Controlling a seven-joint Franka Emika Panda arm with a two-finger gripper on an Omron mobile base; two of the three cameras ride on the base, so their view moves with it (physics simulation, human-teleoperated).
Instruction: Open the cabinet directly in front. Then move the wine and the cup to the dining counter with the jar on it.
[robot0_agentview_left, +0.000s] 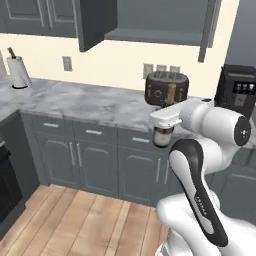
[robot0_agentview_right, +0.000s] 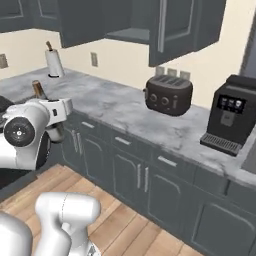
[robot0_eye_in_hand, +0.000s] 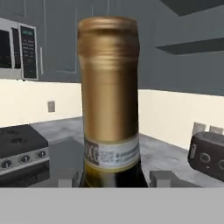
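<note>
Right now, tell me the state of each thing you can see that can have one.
cabinet: doors open.
wine: upright between the fingers of the gripper, lifted off the counter.
gripper: shut on the wine.
toaster: standing on the counter, slots empty.
lower cabinet doors: closed.
paper towel roll: upright on its holder.

wine (robot0_eye_in_hand: 109, 100) neck label — print blurred, unreadable

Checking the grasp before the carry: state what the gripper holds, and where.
The gripper holds the dark glass wine bottle with gold foil neck, its fingers either side low on the neck.
</note>
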